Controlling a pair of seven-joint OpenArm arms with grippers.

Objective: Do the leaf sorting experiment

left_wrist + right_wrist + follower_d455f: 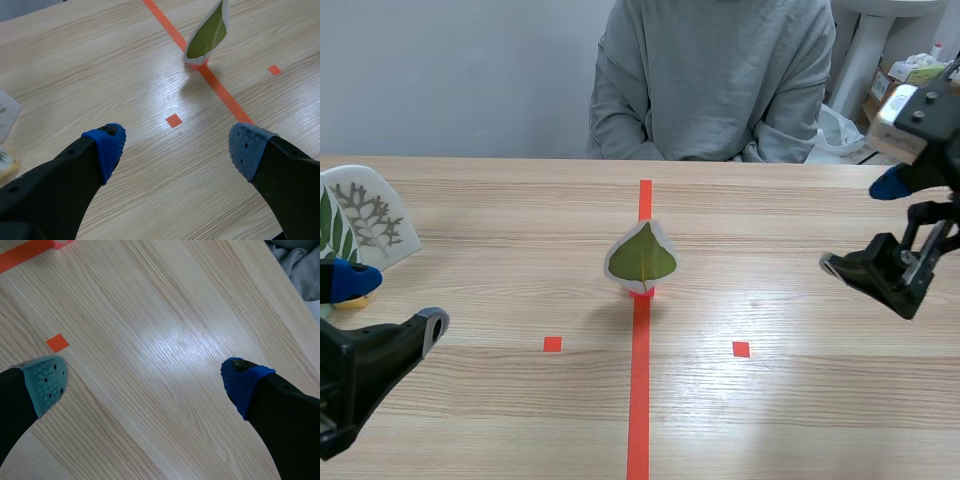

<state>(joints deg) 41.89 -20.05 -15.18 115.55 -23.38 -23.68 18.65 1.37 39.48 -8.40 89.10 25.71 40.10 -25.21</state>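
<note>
A white card with a green leaf (pixel 642 258) stands upright in a small red holder on the red centre line. In the left wrist view the same leaf card (pixel 207 34) is well ahead of my left gripper (pixel 175 147), which is open and holds nothing. At the scene's left edge my left gripper (pixel 385 300) hovers high over the table. My right gripper (pixel 855 225) is open at the right, raised above bare wood; its right wrist view (pixel 142 382) shows only tabletop between the fingers. More leaf cards (pixel 360 215) stand at the far left.
A person in a grey sweatshirt (pixel 715 80) sits across the table, arms folded at the far edge. A yellow object (pixel 350 300) lies beside the left cards.
</note>
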